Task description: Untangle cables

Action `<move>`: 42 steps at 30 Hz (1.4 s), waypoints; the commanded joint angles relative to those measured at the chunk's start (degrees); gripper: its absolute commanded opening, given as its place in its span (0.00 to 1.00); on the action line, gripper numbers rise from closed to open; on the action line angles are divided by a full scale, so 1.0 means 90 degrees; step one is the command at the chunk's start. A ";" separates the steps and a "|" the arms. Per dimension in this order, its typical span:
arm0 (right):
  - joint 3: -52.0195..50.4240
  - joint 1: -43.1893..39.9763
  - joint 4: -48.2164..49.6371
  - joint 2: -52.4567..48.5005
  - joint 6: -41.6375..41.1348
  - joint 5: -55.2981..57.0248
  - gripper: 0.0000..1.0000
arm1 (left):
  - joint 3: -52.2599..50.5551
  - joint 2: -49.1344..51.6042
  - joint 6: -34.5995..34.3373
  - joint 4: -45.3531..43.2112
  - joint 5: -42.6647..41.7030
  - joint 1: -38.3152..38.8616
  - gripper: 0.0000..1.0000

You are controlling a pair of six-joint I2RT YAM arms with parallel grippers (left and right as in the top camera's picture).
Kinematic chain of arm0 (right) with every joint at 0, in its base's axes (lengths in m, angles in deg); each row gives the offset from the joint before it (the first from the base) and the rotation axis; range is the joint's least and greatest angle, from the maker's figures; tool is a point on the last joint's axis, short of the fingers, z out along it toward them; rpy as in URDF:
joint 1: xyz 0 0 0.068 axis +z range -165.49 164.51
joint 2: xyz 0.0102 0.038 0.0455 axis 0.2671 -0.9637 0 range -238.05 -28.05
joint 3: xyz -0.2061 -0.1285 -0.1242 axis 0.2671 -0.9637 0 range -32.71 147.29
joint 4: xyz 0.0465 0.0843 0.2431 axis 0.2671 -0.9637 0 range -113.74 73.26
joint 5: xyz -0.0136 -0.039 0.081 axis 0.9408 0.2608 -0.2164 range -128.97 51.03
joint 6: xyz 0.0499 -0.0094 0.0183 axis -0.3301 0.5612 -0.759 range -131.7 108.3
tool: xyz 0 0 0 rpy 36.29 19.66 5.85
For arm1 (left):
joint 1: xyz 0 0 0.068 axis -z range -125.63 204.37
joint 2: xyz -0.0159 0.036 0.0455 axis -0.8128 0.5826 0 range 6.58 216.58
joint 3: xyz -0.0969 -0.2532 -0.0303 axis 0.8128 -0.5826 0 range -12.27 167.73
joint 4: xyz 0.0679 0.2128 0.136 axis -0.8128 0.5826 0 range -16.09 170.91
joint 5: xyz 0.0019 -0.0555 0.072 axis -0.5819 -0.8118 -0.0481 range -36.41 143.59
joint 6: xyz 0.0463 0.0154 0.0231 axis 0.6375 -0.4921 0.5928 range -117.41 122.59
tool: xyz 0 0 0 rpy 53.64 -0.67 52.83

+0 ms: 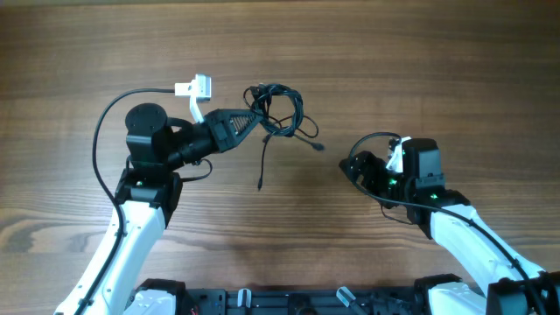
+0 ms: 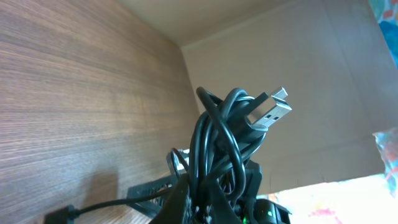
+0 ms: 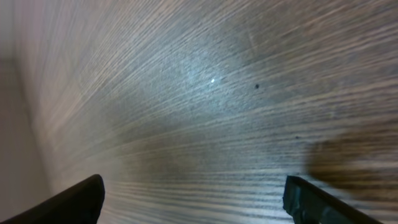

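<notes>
You look down on the brown desk point(image 1: 437, 52). Your left gripper point(image 1: 256, 120) is shut tight on the cables point(image 1: 278, 105), a black knot near the far middle. Your right gripper point(image 1: 357, 166) is wide and holds nothing. A silver plug point(image 1: 194, 87) sticks out of the knot. I think no cord is pulled free yet, so all the untangling is left.
</notes>
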 commanded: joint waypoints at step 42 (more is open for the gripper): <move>-0.0022 0.3016 0.2761 -0.0325 -0.1525 0.3388 0.99 | 0.0121 -0.0083 -0.7332 0.4884 -0.0044 0.0449 0.04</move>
